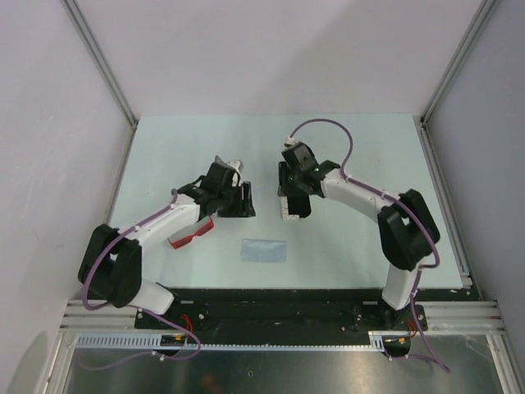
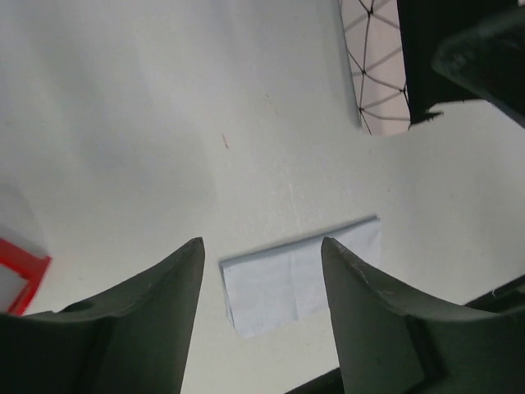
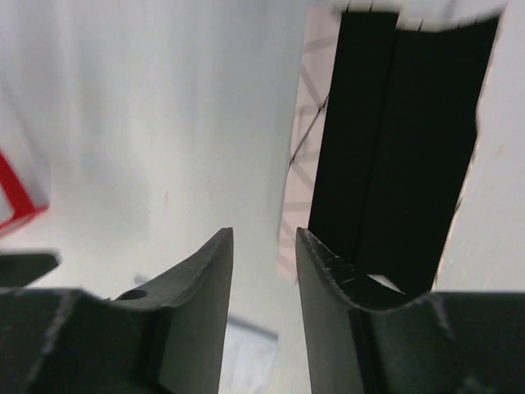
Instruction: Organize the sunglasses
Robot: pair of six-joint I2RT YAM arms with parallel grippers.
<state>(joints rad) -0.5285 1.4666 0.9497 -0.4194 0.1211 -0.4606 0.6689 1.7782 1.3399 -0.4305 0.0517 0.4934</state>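
Observation:
The red-framed sunglasses (image 1: 193,237) lie on the table at the left, partly under my left forearm. A red corner of the sunglasses (image 2: 21,275) shows at the left edge of the left wrist view, and the sunglasses (image 3: 16,193) are a red blur in the right wrist view. My left gripper (image 1: 239,202) hangs open over the table, with nothing between its fingers (image 2: 164,304). My right gripper (image 1: 295,202) is open just above the white patterned case (image 1: 286,210), left of its black inside (image 3: 394,148), and holds nothing.
A folded light-blue cloth (image 1: 264,250) lies near the front middle of the table, seen below the left jaws as the cloth (image 2: 299,275). The case's patterned white side (image 2: 373,74) is at the top right of the left wrist view. Walls stand around the table.

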